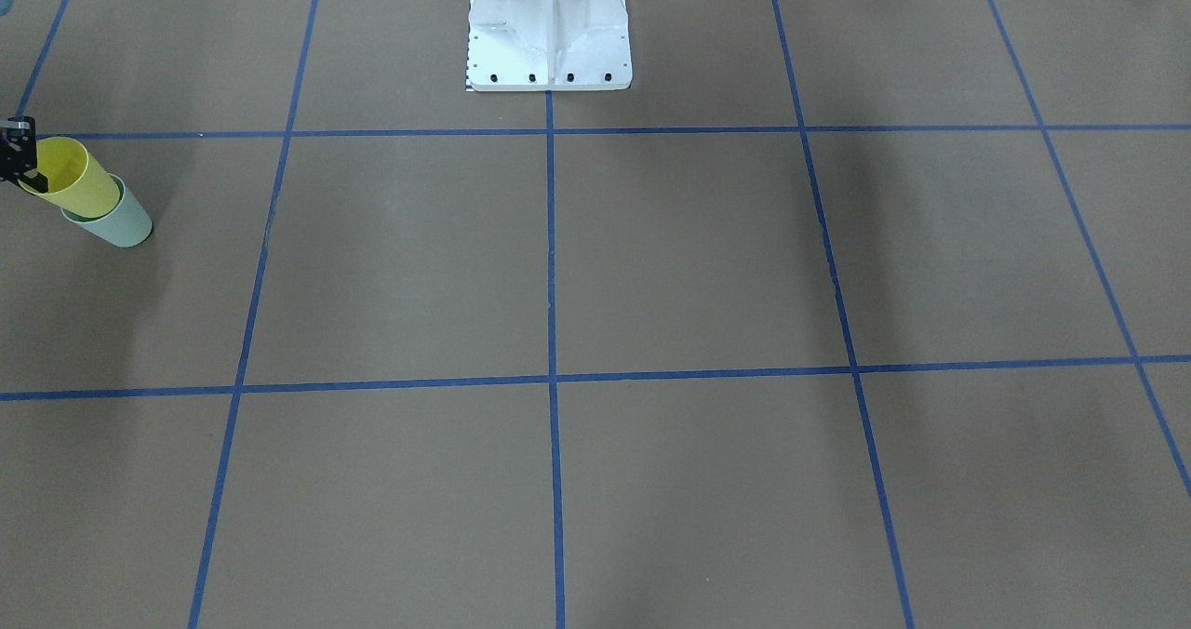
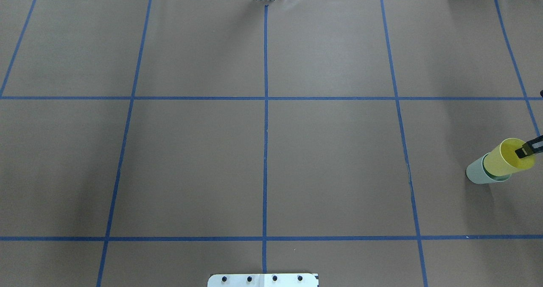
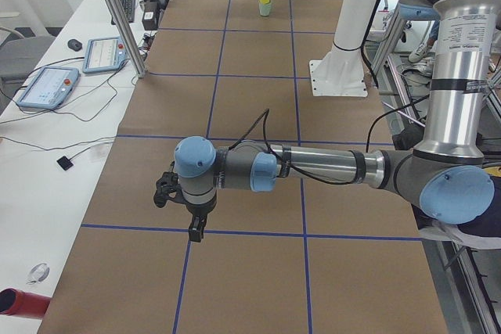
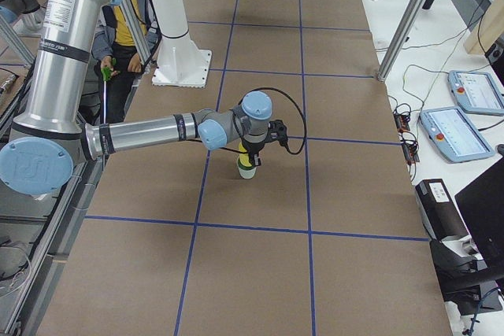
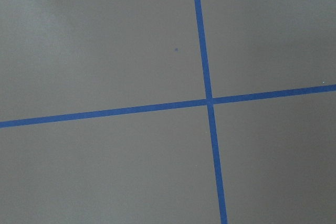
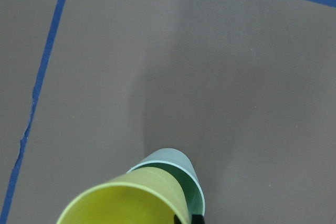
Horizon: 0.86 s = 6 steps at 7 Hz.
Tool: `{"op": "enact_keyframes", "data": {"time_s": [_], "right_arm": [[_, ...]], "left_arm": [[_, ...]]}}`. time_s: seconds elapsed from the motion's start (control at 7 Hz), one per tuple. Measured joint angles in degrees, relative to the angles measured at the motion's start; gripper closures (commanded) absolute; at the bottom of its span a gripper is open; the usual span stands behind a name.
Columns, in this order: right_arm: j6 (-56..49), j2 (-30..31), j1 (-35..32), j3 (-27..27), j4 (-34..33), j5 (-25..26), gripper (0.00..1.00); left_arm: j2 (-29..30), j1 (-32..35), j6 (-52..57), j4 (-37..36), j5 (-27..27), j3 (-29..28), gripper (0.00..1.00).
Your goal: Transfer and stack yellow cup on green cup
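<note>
The yellow cup (image 1: 70, 182) sits partly down inside the green cup (image 1: 121, 224), which stands on the table at my far right. Both show in the overhead view, yellow cup (image 2: 507, 157) over green cup (image 2: 477, 172), and in the right wrist view, yellow cup (image 6: 126, 203) and green cup (image 6: 173, 161). My right gripper (image 2: 528, 149) is at the yellow cup's rim and shut on it, with one black finger over the rim. My left gripper (image 3: 180, 213) hangs over bare table at the other end. I cannot tell whether it is open or shut.
The white robot base (image 1: 549, 43) stands at the table's middle edge. Blue tape lines (image 2: 265, 151) divide the brown table into squares. A side desk with tablets (image 3: 47, 84) and metal posts (image 3: 117, 13) runs along the far edge. A person (image 4: 122, 29) stands behind the base.
</note>
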<state>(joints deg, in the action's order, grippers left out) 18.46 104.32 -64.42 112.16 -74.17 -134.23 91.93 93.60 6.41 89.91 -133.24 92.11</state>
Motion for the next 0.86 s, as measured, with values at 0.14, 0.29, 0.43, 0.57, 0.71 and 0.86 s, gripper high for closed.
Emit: {"op": "enact_keyframes", "data": {"time_s": [0.14,0.29,0.43,0.57,0.71,0.86], "right_arm": [[0.0,0.11,0.0,-0.01,-0.01,0.18,1.0],[0.0,0.15,0.01,-0.01,-0.01,0.25,0.66],[0.03,0.18,0.05,-0.01,-0.01,0.25,0.55],[0.09,0.18,0.07,-0.01,0.0,0.22,0.27],[0.09,0.15,0.08,-0.01,0.05,0.2,0.0],[0.09,0.05,0.07,0.08,0.06,0.18,0.0]], "left_arm": [[0.0,0.0,0.0,0.0,0.0,0.0,0.0],[0.0,0.0,0.0,0.02,0.0,0.0,0.0],[0.0,0.0,0.0,0.04,0.0,0.0,0.0],[0.0,0.0,0.0,0.02,0.0,0.0,0.0],[0.0,0.0,0.0,0.01,0.0,-0.01,0.0],[0.0,-0.02,0.0,0.02,0.0,-0.03,0.0]]}}
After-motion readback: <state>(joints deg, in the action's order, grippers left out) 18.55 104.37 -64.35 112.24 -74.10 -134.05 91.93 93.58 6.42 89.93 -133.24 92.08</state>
